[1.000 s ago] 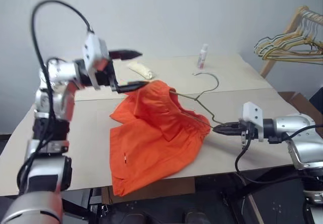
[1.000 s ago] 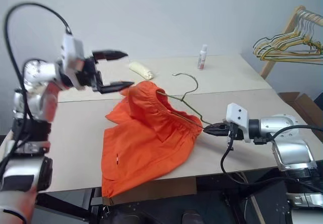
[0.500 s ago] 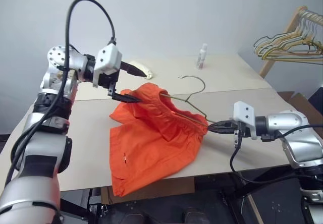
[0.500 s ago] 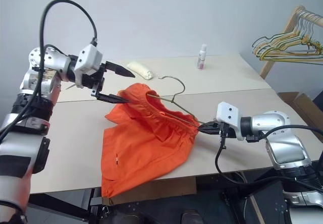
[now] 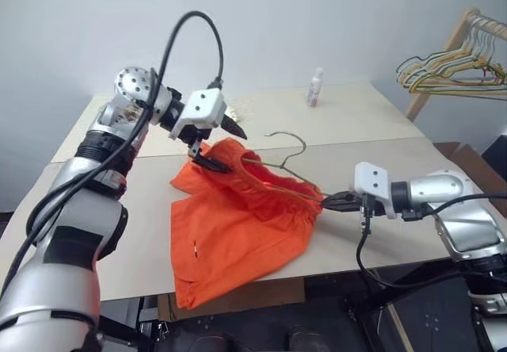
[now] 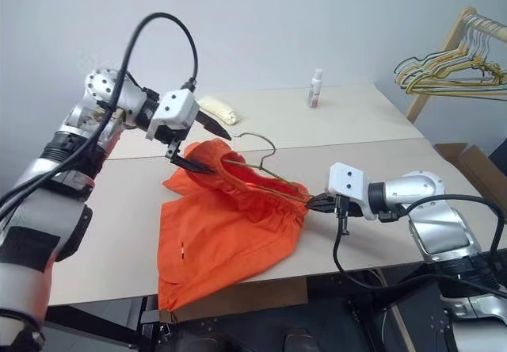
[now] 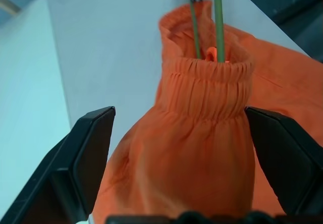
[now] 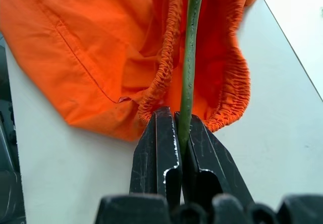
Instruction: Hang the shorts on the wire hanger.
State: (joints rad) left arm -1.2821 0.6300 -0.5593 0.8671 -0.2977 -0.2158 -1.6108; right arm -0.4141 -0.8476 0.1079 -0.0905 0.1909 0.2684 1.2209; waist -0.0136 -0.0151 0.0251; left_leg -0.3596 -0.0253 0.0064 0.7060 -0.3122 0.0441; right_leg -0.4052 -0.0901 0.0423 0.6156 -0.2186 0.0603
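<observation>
The right gripper (image 8: 176,133) is clamped on the wire hanger (image 5: 277,166), already threaded into the orange shorts (image 5: 238,225) on the table (image 5: 380,114). The left gripper (image 5: 212,147) hangs wide open and empty around the bunched waistband. Next, it likely needs to close there and draw the fabric along the wire.

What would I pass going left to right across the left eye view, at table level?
Left gripper → orange shorts → right gripper → bundle of hangers on a wooden rack.

A plain pale wall (image 5: 317,19) is standing behind the beige table (image 5: 372,122), and a wooden rack (image 5: 455,47) carrying a bundle of hangers (image 5: 447,70) is leaning at the right.
</observation>
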